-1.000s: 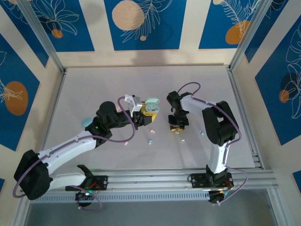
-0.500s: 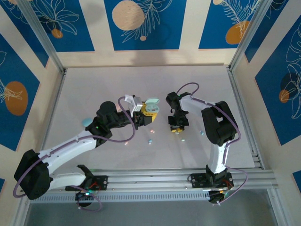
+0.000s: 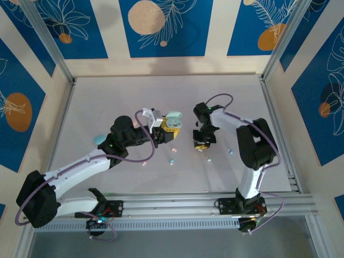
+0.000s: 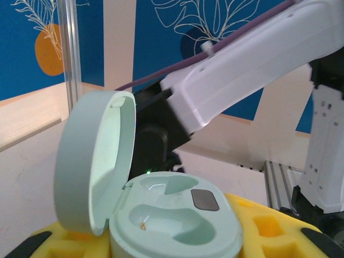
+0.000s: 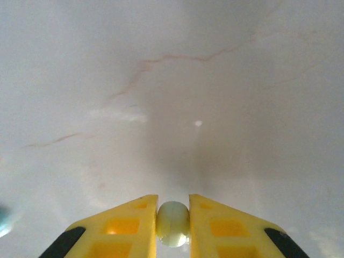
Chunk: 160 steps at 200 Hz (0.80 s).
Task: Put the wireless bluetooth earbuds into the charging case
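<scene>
My left gripper point(image 3: 165, 133) is shut on the base of the mint green charging case point(image 3: 172, 123), held above the table near the middle. In the left wrist view the case point(image 4: 177, 217) sits between the yellow fingers point(image 4: 269, 228) with its lid point(image 4: 94, 161) swung open to the left, and both earbud wells are empty. To its right my right gripper point(image 3: 201, 145) points down at the table. Its yellow jaws point(image 5: 173, 207) are shut on a small mint green earbud point(image 5: 172, 226) just over the white surface.
Loose earbuds lie on the table between the arms: one light blue point(image 3: 172, 160), one pink point(image 3: 144, 163), one at the right point(image 3: 208, 159) and another blue point(image 3: 230, 151). A light blue case point(image 3: 99, 140) rests beside the left arm. The right arm point(image 4: 258, 70) stands close behind the open case.
The right gripper's jaws have narrowed onto the mint earbud, and its wrist has shifted slightly. The left gripper and case have not moved.
</scene>
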Each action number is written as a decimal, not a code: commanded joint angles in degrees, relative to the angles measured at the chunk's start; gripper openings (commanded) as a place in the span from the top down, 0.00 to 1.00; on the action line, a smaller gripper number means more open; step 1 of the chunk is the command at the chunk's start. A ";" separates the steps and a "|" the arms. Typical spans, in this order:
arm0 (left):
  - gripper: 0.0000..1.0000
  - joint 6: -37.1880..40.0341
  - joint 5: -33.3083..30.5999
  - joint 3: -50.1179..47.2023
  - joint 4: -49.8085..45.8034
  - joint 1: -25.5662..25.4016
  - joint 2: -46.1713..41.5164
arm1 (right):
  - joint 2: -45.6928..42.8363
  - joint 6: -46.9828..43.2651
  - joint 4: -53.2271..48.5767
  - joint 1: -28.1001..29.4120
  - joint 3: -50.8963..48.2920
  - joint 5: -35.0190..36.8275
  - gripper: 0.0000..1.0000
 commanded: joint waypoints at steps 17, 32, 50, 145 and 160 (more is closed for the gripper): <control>0.72 1.60 -3.12 -1.12 -0.43 -0.37 -0.73 | -12.36 6.20 14.16 -7.52 -5.42 -30.68 0.79; 0.72 2.30 -4.00 -1.15 -1.21 -0.29 -1.25 | -14.74 9.87 21.09 -9.78 -7.44 -42.40 0.79; 0.72 3.05 -4.95 -1.37 -1.89 -0.20 -1.91 | -16.69 14.74 27.72 -11.50 -8.66 -51.53 0.79; 0.72 4.57 -7.51 -2.50 -1.01 -0.27 -2.52 | -20.68 32.65 51.37 -12.66 -10.60 -69.75 0.78; 0.72 4.89 -7.61 -2.53 -0.95 -0.25 -2.38 | -21.32 33.83 51.90 -12.74 -10.33 -69.41 0.78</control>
